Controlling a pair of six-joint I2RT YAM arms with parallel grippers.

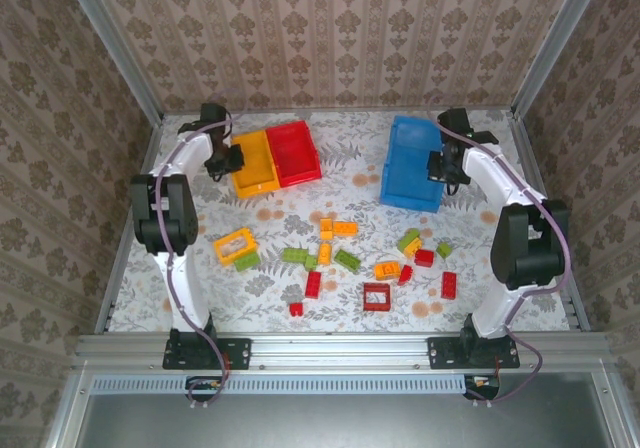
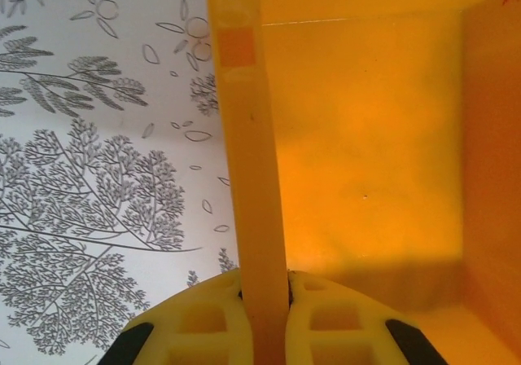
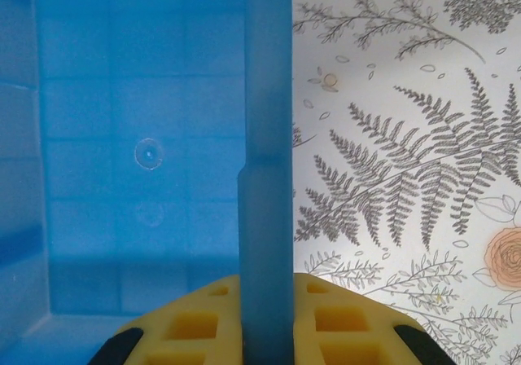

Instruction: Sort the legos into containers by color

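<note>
top external: left pincer [image 1: 231, 163] grips orange-yellow bin [image 1: 256, 166], right pincer [image 1: 441, 167] grips blue bin [image 1: 410, 168].

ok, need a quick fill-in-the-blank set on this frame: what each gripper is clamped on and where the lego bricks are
1. The left gripper is shut on a wall of the orange-yellow rectangular plastic bin, which touches the ___.
2. The right gripper is shut on a wall of the ___.
3. The small plastic lego bricks lie loose on the ___.

Missing: red rectangular plastic bin; blue rectangular plastic bin; table.
</note>
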